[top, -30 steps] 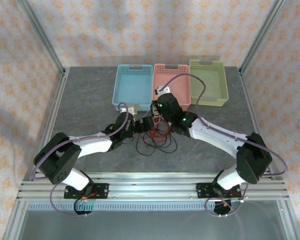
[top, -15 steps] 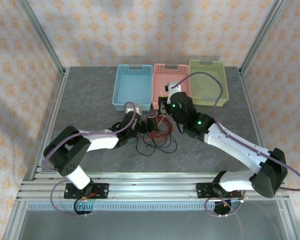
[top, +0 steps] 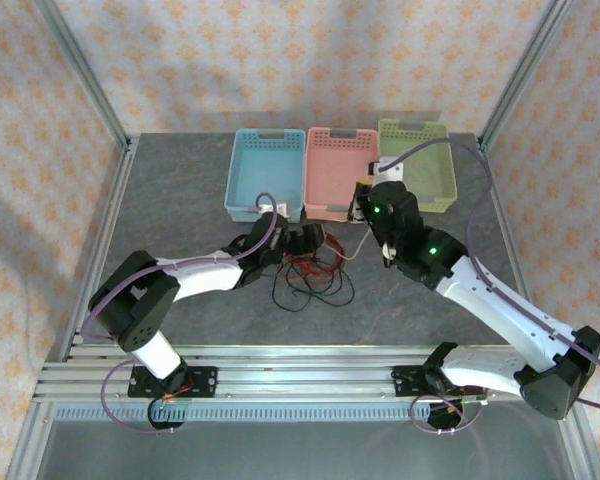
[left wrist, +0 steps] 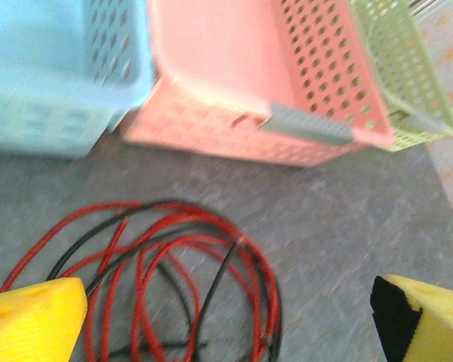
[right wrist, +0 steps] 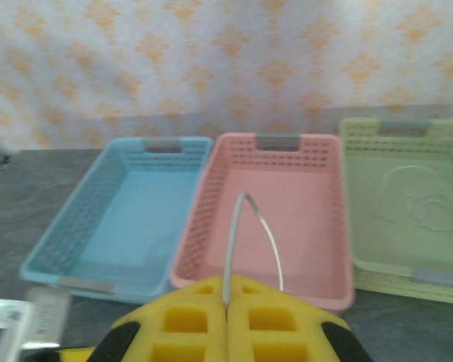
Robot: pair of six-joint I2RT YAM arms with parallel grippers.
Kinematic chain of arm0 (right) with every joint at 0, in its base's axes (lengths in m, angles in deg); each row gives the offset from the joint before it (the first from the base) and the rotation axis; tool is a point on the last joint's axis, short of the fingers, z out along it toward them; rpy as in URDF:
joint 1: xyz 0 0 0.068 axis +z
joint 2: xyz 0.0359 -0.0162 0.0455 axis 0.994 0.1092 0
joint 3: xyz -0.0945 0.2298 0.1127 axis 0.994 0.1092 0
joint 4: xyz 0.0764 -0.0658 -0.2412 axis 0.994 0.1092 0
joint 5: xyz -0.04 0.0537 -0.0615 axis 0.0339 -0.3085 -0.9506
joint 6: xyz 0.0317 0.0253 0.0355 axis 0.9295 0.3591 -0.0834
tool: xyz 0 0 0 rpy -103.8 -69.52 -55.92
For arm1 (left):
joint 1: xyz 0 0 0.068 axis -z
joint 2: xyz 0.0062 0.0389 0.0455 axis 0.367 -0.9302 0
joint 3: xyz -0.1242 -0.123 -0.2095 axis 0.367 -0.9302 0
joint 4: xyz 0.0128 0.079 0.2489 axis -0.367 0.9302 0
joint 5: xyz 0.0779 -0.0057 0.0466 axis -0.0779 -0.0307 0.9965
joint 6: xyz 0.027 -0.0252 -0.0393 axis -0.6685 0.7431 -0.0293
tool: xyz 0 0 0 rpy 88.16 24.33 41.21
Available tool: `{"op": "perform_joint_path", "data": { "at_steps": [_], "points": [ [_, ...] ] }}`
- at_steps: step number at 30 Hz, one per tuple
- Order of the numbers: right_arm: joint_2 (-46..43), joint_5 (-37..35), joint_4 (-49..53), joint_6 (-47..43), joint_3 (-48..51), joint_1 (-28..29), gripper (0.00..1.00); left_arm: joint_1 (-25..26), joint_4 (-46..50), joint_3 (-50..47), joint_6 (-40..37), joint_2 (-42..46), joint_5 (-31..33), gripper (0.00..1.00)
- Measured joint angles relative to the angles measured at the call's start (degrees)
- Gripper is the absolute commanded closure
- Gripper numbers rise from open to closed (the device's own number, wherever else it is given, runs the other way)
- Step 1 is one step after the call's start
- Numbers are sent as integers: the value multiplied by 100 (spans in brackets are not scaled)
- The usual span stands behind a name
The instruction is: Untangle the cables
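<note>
Three baskets stand side by side at the far edge of the worktop (top: 180,200): blue basket (top: 235,180), pink basket (top: 316,180), green basket (top: 446,170), L to R.

Cables (top: 310,275): loose red/black heap on the worktop centre, just in front of the blue/pink baskets, a whitish one looped inside the green basket.

Left pincer (left wrist: 226,320): low over the heap, jaws spread wide, nothing gripped. In its wrist view we see red and black loops lying on the grey surface btw the two yellow fingertips; no contact that we can make out.

Right pincer (right wrist: 226,305): raised, near the front of the pink/green baskets, jaws fully closed on a whitish strand (right wrist: 238,226). The strand arches up out of the closed tips as a narrow loop, seen against the pink basket. In the top view a pale line runs from near that pincer toward the heap; we can't tell whether it's taut.
</note>
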State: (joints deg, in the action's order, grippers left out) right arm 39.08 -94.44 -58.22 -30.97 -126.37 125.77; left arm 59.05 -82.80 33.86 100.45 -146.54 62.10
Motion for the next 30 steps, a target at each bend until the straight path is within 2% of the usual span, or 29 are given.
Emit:
{"op": "perform_joint_path", "data": {
  "at_steps": [6, 15, 22, 30],
  "points": [
    [0, -535, 393, -136, -337, -476, 100, 0, 83, 645, -232, -238, 0, 2],
    [109, -546, 623, -197, -599, -1440, 100, 0, 321, 1425, -540, -247, -31, 1],
    [754, -247, 616, -129, -946, -2181, 100, 0, 481, 2302, -780, -514, -142, 1],
    [1827, 496, 575, -37, -1381, -2935, 100, 4, 584, 3056, -946, -1191, -186, 1]
  ]
}}
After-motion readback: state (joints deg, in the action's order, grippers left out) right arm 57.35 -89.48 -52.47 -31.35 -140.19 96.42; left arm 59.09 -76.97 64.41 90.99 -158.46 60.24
